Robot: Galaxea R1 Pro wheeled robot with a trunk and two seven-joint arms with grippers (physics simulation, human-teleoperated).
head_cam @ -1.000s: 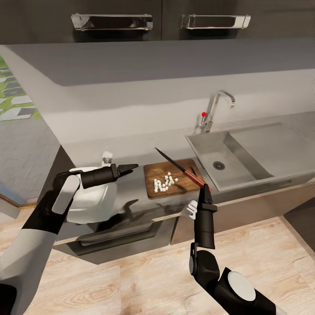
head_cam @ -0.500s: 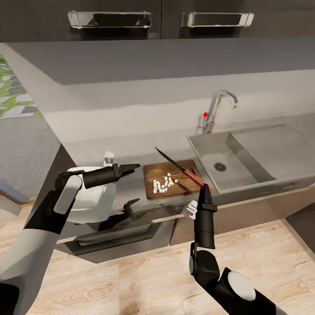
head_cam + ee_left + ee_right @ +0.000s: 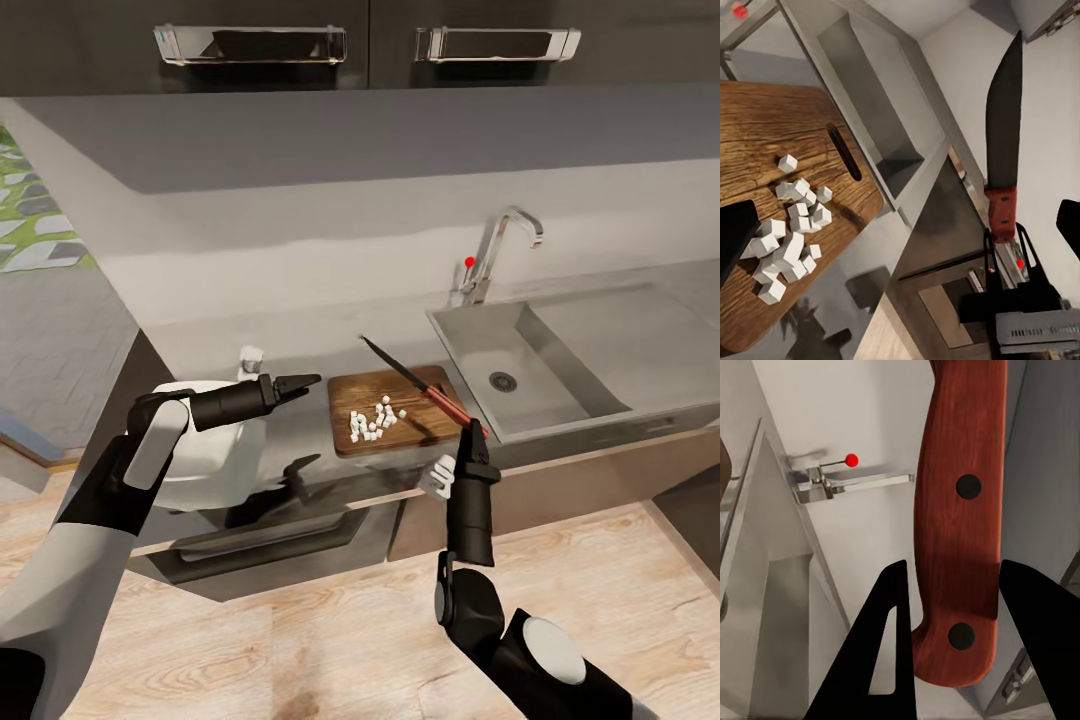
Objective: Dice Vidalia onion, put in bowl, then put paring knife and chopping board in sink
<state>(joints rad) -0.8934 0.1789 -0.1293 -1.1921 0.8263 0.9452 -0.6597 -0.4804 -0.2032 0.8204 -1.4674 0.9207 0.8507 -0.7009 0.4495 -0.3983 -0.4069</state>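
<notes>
The dark wooden chopping board [image 3: 420,420] lies on the grey countertop [image 3: 300,430] just left of the sink [image 3: 560,345]. A cluster of white diced onion [image 3: 374,420] sits on its left half and shows again in the left wrist view as onion cubes [image 3: 791,240] on the board [image 3: 765,127]. My right gripper [image 3: 471,432] is shut on the red handle of the paring knife [image 3: 410,378], whose blade slants up over the board. The handle [image 3: 960,510] fills the space between the right gripper's fingers [image 3: 889,615]. My left gripper [image 3: 303,383] hovers open between the white bowl [image 3: 205,465] and the board.
The chrome tap [image 3: 497,248] with a red knob [image 3: 467,262] stands behind the steel basin. The small white object [image 3: 248,356] seen behind the bowl is part of my left gripper. Dark cabinets with metal handles [image 3: 250,45] hang overhead, and wooden floor [image 3: 330,640] lies below the counter's front edge.
My right gripper has carried the knife slightly to the right and away from me. The left arm has stayed where it was.
</notes>
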